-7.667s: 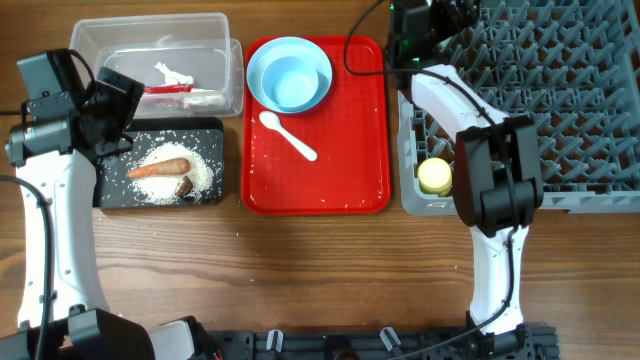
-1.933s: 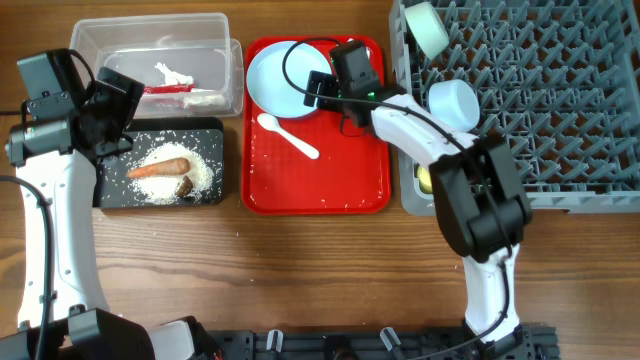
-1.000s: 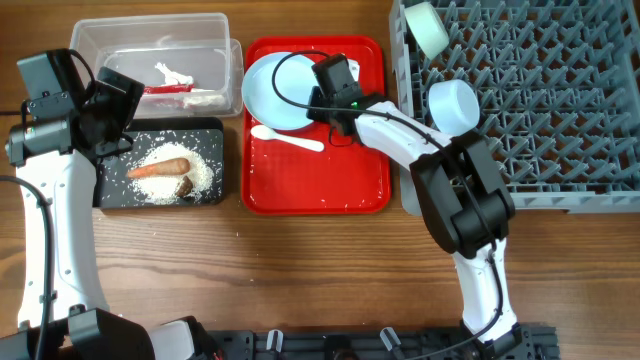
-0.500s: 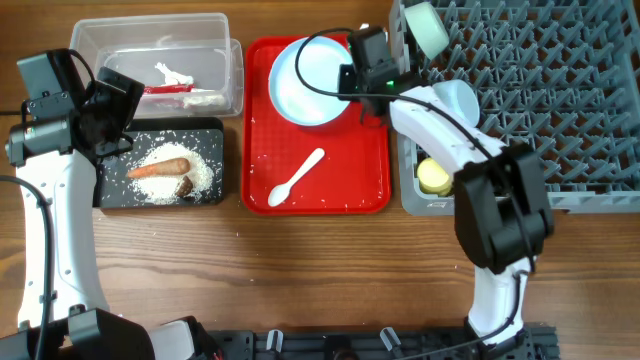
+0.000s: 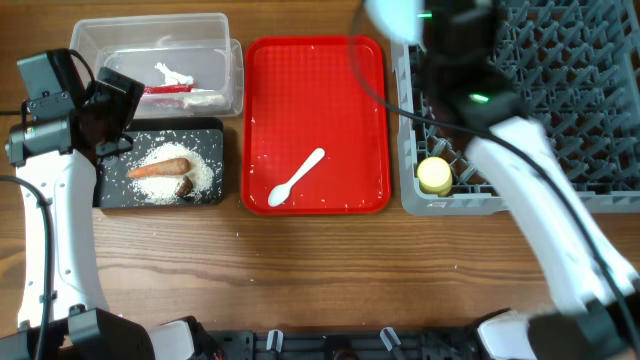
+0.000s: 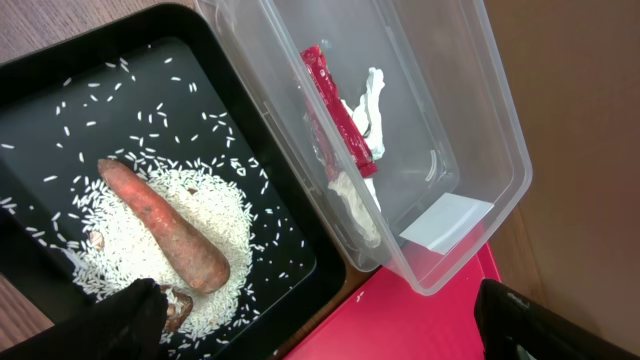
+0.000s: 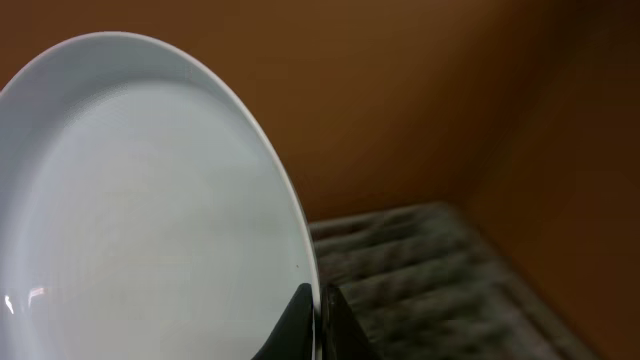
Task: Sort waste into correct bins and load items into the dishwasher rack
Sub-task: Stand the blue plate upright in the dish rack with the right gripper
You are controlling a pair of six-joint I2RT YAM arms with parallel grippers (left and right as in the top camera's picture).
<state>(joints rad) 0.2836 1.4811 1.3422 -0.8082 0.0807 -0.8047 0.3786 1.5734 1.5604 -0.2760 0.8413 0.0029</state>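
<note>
The left end effector (image 6: 320, 300) hangs released, fingers spread wide and empty, above the edge where the black tray (image 5: 210, 198) meets the clear tub (image 5: 90, 40). The tray holds rice grains (image 5: 205, 170), a carrot-like piece (image 5: 160, 167) and a brown lump (image 5: 186, 188). The tub holds a red wrapper (image 5: 165, 89) and white scraps (image 5: 172, 73). On the counter (image 5: 330, 270), the red tray (image 5: 320, 90) carries only the white spoon (image 5: 296, 178). The right end effector (image 7: 318, 315) is clenched on the rim of the pale plate (image 7: 140, 220), held aloft over the far left corner of the rack (image 5: 600, 60). A yellow cup (image 5: 434, 176) sits in the rack's near left corner.
</note>
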